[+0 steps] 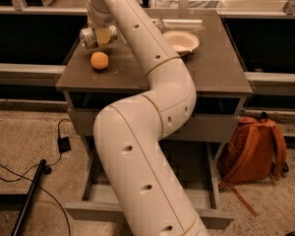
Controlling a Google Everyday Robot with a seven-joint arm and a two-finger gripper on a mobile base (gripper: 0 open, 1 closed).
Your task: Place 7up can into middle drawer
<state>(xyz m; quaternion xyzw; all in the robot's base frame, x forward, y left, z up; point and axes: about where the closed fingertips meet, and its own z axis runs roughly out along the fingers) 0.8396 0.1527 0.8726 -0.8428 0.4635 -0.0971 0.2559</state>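
Silvery 7up can horizontal, end facing left, gripper jaws pinching it behind orange

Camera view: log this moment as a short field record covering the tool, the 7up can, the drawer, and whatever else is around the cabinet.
tool: over the left rear of the cabinet top, at the can
7up can: on its side, one end toward the camera, against the tool
middle drawer: pulled open near the floor, partly hidden by the arm
orange: on the top, just in front of the can
bowl: on the top, right of the arm
backpack: on the floor, right of the cabinet
task state: can not yet in the drawer
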